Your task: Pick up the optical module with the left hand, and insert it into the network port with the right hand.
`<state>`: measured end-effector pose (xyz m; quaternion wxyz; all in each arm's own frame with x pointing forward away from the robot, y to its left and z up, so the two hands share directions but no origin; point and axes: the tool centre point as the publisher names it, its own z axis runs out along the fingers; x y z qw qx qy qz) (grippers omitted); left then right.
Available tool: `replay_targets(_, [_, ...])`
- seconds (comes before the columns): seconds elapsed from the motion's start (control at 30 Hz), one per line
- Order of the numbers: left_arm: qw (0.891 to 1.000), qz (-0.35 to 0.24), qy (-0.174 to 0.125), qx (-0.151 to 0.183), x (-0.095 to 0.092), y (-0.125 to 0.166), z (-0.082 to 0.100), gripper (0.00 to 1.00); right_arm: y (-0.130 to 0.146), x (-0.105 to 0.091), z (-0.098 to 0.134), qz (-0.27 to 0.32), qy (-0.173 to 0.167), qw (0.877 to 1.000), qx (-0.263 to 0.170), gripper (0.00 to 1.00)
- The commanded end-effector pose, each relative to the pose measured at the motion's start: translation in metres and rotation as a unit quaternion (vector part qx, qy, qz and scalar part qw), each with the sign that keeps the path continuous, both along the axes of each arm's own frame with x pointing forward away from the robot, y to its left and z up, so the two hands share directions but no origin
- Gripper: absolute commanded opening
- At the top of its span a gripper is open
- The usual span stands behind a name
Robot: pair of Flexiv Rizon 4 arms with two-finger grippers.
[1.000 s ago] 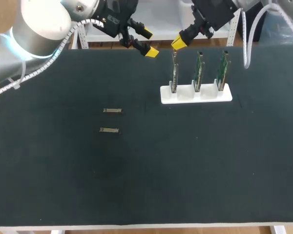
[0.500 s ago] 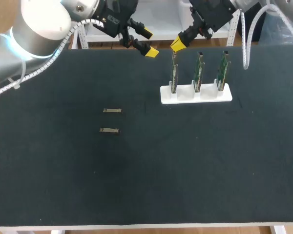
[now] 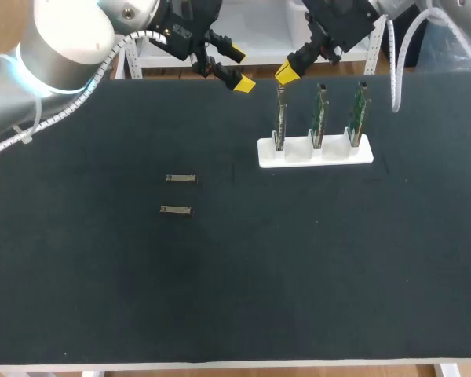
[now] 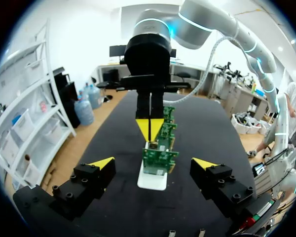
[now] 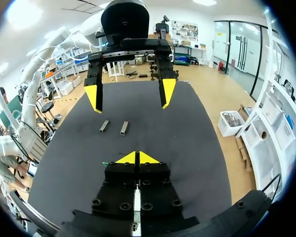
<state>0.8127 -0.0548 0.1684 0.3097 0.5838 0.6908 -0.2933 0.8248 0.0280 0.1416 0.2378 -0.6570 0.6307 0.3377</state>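
While both optical modules (image 3: 181,178) lie flat on the table (image 3: 235,298), well apart from my grippers, neither is picked up.
My left gripper (image 3: 239,69) is spread wide and empty. My right gripper (image 3: 286,73), tips pressed together, hangs just above the nearest green board (image 3: 281,118) in the white holder (image 3: 315,153). A careless swing there could knock the thin upright boards, and the small, slim metal modules may skid on the dark matte surface.
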Motion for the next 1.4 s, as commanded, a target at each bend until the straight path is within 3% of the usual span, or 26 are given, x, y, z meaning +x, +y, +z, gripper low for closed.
replay_targets(0.03, [1.000,0.001,0.000,0.001,-0.001,0.000,0.000,1.00,0.001,0.007,-0.005,0.061,0.055,0.997,0.000,0.00])
replay_targets(1.4, [1.000,0.001,0.000,0.001,-0.001,0.000,0.000,1.00,0.001,0.005,-0.017,0.065,0.070,0.995,-0.014,0.00])
